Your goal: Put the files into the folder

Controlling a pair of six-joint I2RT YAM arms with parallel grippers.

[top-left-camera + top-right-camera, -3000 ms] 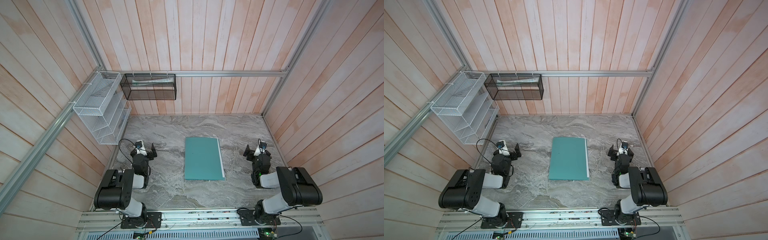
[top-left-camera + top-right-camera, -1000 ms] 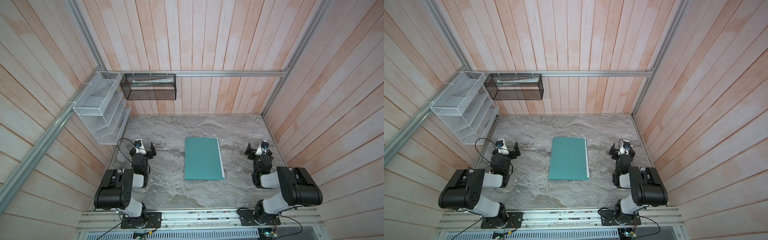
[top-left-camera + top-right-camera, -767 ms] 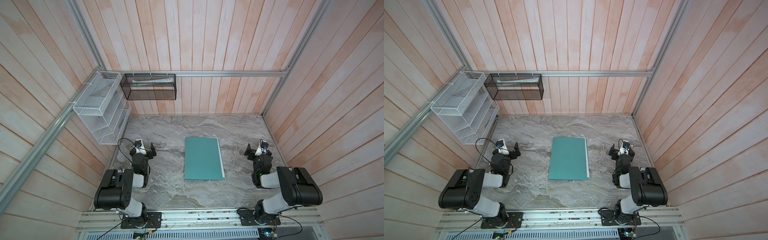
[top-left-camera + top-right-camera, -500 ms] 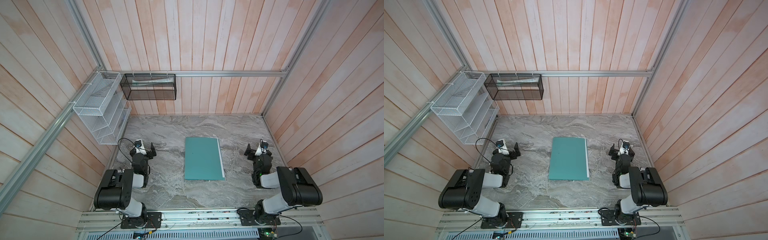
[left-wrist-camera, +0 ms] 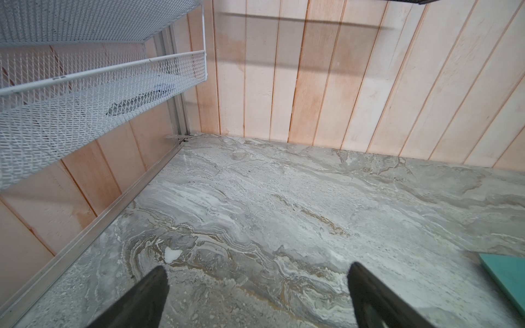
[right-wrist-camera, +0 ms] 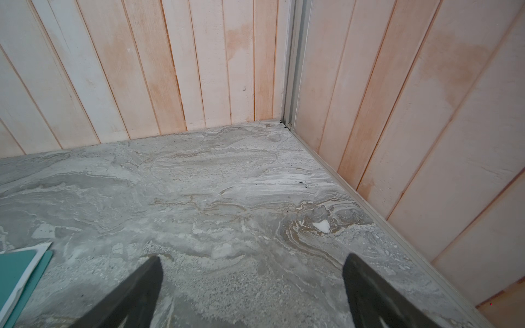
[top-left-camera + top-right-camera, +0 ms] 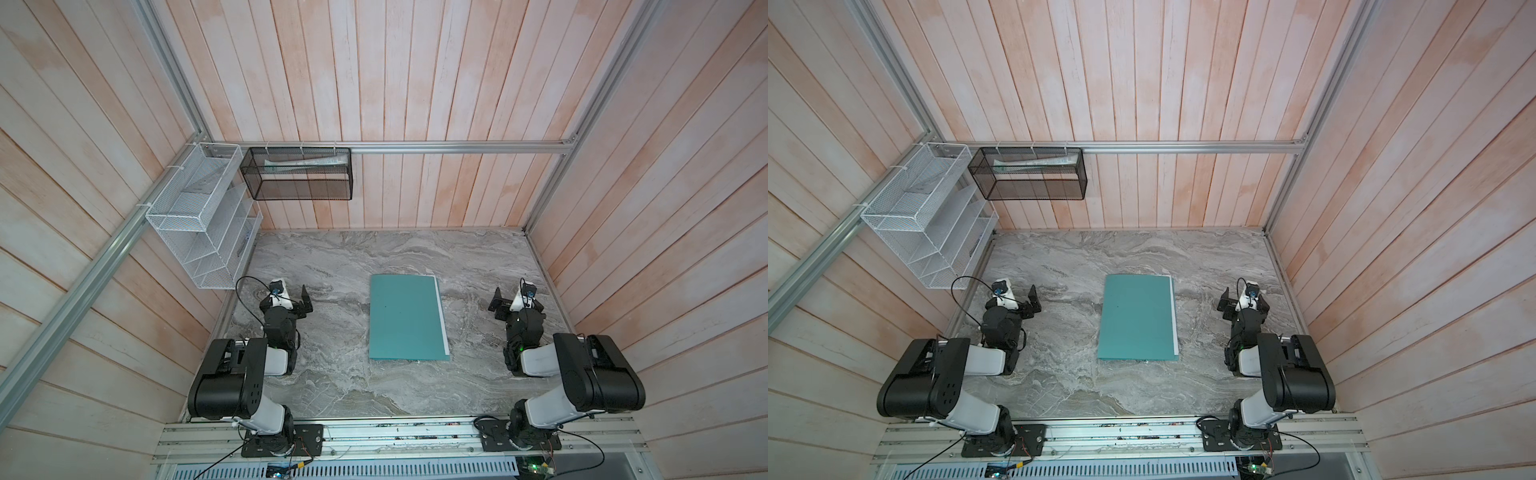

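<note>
Both black robot hands, left hand [image 7: 305,302] and right hand [image 7: 500,305], hover over the counter's [image 7: 332,386] left and right sides, fingers apart, empty. Between them the flat teal-green folder [image 7: 405,318] lies closed, white paper sheets [image 7: 441,320] edging out along its right side. The task looks finished, or needs only squaring. Bare marble surrounds it; wall racks sit far back.

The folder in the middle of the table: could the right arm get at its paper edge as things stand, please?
Probably yes: the right claw is open, holds nothing, and only bare table separates it from the folder, whose white paper edge faces that arm.
</note>
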